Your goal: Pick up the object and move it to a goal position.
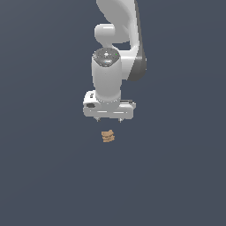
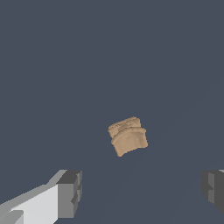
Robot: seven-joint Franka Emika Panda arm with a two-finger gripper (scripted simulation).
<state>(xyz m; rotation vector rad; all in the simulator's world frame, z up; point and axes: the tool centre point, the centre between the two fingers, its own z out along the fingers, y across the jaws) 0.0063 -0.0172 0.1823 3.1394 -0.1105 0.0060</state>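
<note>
The object [image 1: 107, 137] is a tiny tan-brown ridged lump lying on the dark grey floor, just in front of the white arm in the exterior view. In the wrist view the object [image 2: 127, 136] looks like a short stack of wavy slices. My gripper [image 1: 109, 120] hangs above and slightly behind it, not touching it. The two grey fingertips [image 2: 70, 194] stand wide apart with nothing between them, and the object lies ahead of the gap. The gripper is open.
Plain dark grey floor [image 1: 44, 176] surrounds the object on every side. The white arm [image 1: 117, 26] rises behind the gripper toward the top of the exterior view.
</note>
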